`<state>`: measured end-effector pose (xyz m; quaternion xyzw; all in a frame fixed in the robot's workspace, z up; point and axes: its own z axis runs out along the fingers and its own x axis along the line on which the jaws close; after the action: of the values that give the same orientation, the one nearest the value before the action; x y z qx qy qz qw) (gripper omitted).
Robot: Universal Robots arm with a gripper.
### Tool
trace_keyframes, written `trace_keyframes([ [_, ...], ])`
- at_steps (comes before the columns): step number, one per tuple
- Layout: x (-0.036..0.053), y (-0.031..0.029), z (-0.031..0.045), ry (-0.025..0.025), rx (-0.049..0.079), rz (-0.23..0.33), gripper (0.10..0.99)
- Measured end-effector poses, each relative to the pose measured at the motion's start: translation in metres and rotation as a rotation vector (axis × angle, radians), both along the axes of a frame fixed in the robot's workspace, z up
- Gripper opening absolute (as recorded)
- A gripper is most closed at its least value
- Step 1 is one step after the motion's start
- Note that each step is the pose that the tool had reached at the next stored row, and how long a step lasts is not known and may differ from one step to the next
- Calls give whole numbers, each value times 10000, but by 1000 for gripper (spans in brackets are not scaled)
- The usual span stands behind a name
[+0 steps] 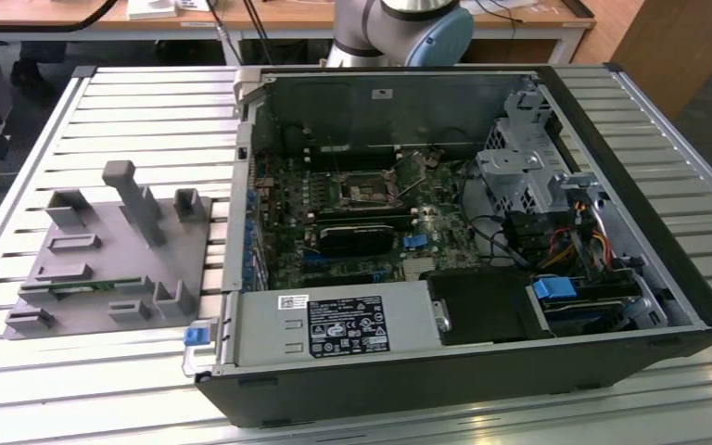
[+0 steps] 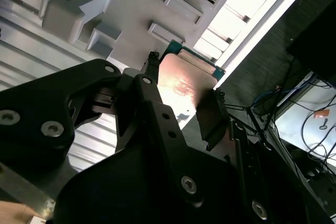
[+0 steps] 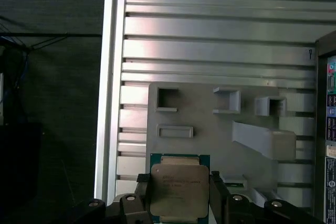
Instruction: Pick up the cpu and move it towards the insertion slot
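Observation:
The cpu (image 3: pixel 179 190), a flat square chip with a silvery top and a green rim, sits between my gripper (image 3: pixel 179 193) fingers, which are shut on two opposite edges. The second wrist view shows the same grip: the cpu (image 2: pixel 185 83) is clamped by my gripper (image 2: pixel 181 95) and held up above the grey tray (image 2: pixel 136 3). In the first wrist view the tray (image 3: pixel 210 129) lies well below the chip. The insertion slot (image 1: pixel 366 192), a small square socket with a metal frame, lies on the green board inside the open computer case (image 1: pixel 629 185).
The grey tray (image 1: pixel 108 260) with raised blocks and a green memory stick (image 1: pixel 84 286) lies on the slatted metal table (image 1: pixel 121 102), at the exterior view's left of the case. Cables, a drive cage and a power supply (image 1: pixel 331 326) crowd the case. The arm's base (image 1: pixel 400 23) stands behind it.

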<state>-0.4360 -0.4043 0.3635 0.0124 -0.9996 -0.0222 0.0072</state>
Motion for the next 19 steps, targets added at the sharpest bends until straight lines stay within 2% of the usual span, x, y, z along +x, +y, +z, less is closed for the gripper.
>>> trace_keyframes([
  [9, 0, 2, 149, 0, 0, 0, 533],
  [19, 37, 2, 189, 0, 1, 0, 533],
])
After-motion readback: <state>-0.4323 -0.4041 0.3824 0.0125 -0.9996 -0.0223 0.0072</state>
